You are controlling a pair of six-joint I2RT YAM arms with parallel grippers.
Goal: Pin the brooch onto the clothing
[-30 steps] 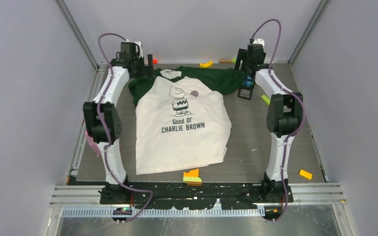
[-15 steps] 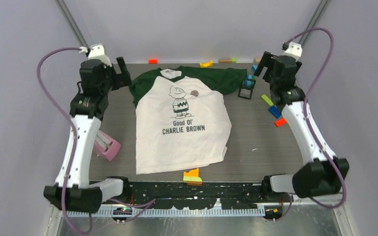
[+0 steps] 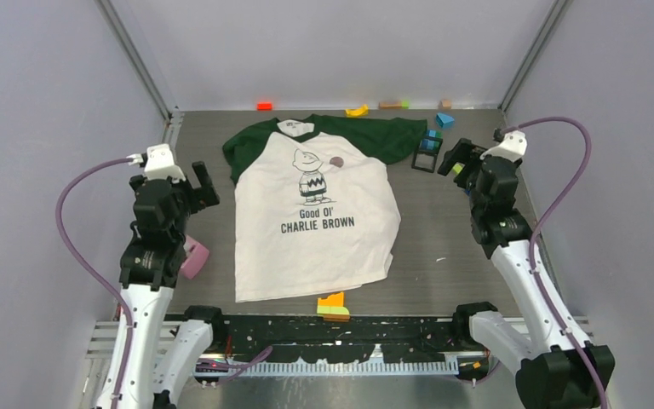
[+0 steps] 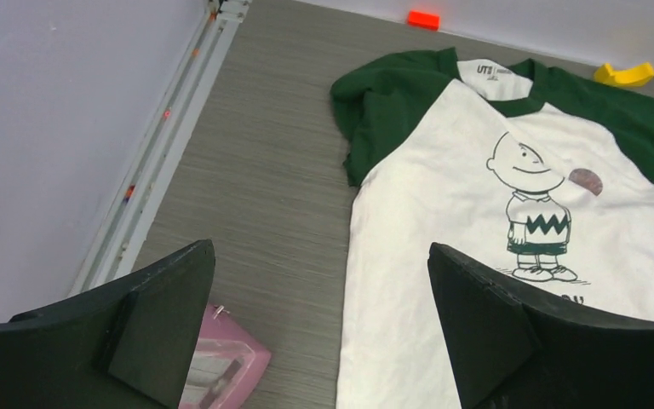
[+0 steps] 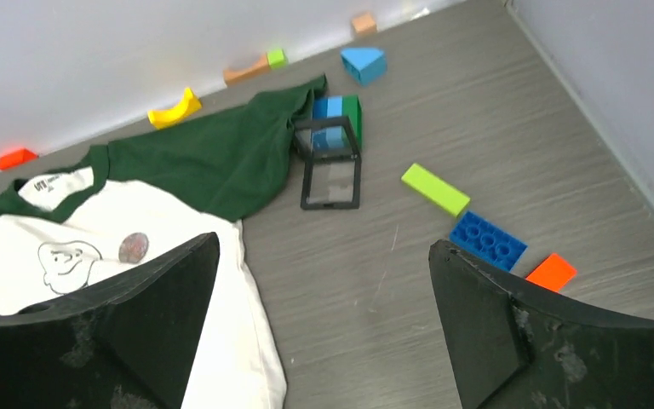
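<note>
The white T-shirt [image 3: 315, 239] with dark green sleeves lies flat in the middle of the table. It also shows in the left wrist view [image 4: 443, 247] and the right wrist view [image 5: 213, 162]. The brooch [image 3: 336, 160], a small pinkish-brown disc, rests on the shirt's chest just right of the cartoon boy's head. It shows in both wrist views too [image 4: 585, 181] [image 5: 133, 247]. My left gripper [image 3: 194, 181] is open and empty, above the table left of the shirt [image 4: 320, 247]. My right gripper [image 3: 458, 158] is open and empty, right of the shirt [image 5: 324, 243].
A pink box [image 3: 192, 256] lies at the left, under my left arm. A black frame with blue and green blocks [image 5: 330, 170] stands by the right sleeve. Lime [image 5: 434, 189], blue [image 5: 488, 241] and orange [image 5: 552, 272] bricks lie at the right. Small blocks line the back wall [image 3: 357, 110]. A yellow-orange block [image 3: 332, 305] sits at the near edge.
Both arms have pulled back from the far end of the shirt towards the near side, with their grippers still open. The shirt and the brooch have not moved.
</note>
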